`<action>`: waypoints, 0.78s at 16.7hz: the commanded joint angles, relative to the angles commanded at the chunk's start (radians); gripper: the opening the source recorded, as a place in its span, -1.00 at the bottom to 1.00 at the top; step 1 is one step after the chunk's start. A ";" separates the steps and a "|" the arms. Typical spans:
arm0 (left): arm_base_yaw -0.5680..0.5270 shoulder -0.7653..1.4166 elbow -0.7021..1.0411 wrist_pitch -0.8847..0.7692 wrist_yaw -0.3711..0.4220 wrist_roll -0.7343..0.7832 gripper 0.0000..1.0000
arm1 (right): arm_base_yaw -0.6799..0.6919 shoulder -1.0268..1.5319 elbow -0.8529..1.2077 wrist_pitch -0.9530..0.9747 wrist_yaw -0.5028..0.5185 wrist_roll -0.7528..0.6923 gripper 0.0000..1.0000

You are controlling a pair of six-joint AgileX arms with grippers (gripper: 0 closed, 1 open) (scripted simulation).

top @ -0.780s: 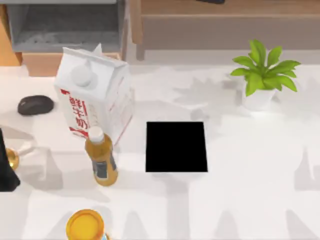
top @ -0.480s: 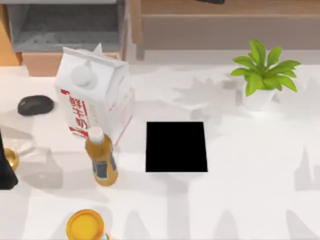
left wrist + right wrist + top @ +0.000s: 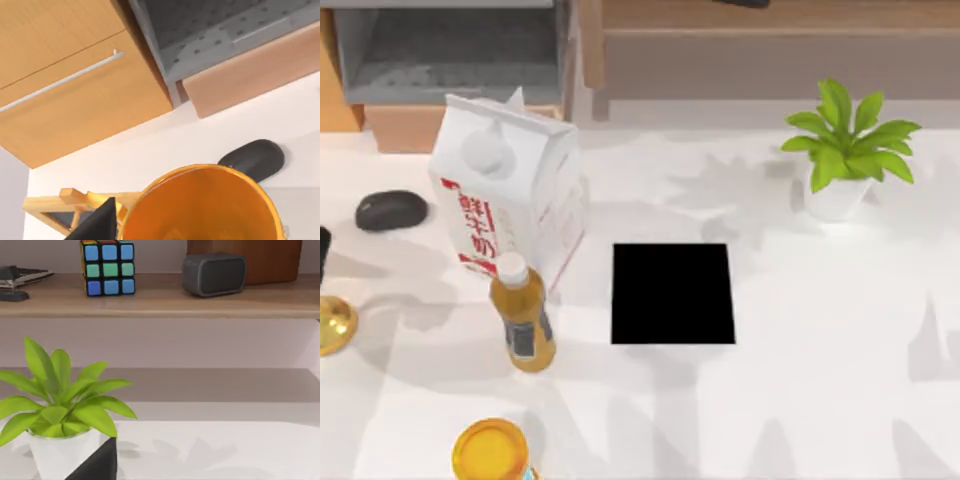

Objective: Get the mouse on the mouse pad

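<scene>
Mouse [image 3: 391, 210] seen on bench [image 3: 820, 330] at far left, beside milk carton [image 3: 510, 185], well apart from mouse pad [image 3: 672, 293] at bench centre. Left gripper [image 3: 323, 255] placed at left edge; state of jaws cannot be told.

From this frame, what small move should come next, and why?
Probably the left gripper, at the table's left edge, should move over the mouse. The mouse lies untouched beside the milk carton, well left of the mouse pad.

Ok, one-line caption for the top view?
Mouse at the table's left, apart from the mouse pad at centre; milk carton and juice bottle stand between.
</scene>
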 joint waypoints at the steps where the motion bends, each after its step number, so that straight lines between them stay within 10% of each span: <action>1: -0.003 0.115 0.099 -0.064 0.002 0.062 1.00 | 0.000 0.000 0.000 0.000 0.000 0.000 1.00; 13: -0.041 1.360 1.183 -0.760 0.023 0.759 1.00 | 0.000 0.000 0.000 0.000 0.000 0.000 1.00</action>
